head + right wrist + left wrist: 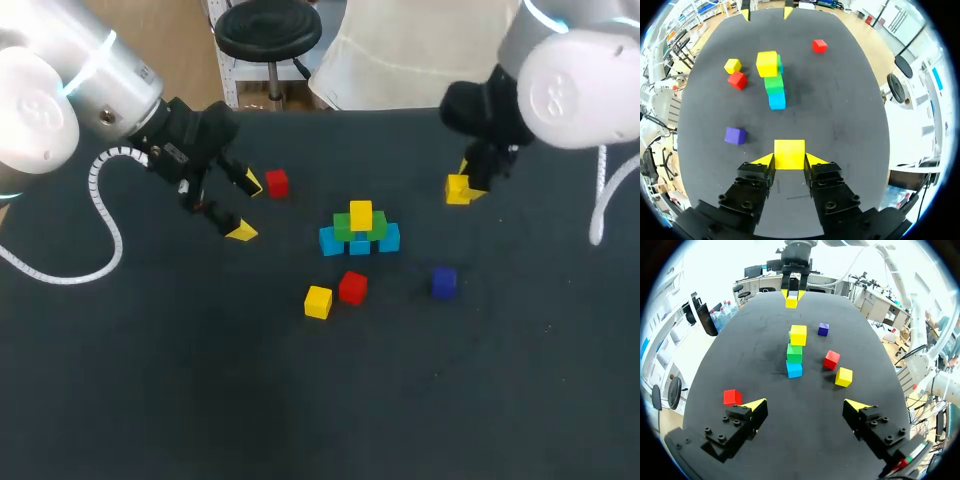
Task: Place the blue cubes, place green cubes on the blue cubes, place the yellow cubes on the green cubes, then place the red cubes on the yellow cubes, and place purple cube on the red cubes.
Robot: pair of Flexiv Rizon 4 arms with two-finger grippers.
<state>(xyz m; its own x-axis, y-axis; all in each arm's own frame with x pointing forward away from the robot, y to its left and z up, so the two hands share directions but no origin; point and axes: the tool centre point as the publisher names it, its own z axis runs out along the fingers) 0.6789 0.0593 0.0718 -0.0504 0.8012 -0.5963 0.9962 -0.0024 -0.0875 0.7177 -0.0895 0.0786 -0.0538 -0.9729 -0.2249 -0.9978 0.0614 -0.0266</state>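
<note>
— Overhead, what does the right gripper (468, 183) carry?
— Its fingers are clamped on a small yellow cube (457, 189), well to the right of the stack of blue, green and yellow cubes (360, 232).
— And from the left wrist?
— There the left gripper (806, 404) is spread wide and empty, with a loose red cube (732, 397) just beside one finger and the stack ahead.
— Right wrist?
— Yellow cube between both tips, stack farther ahead.
</note>
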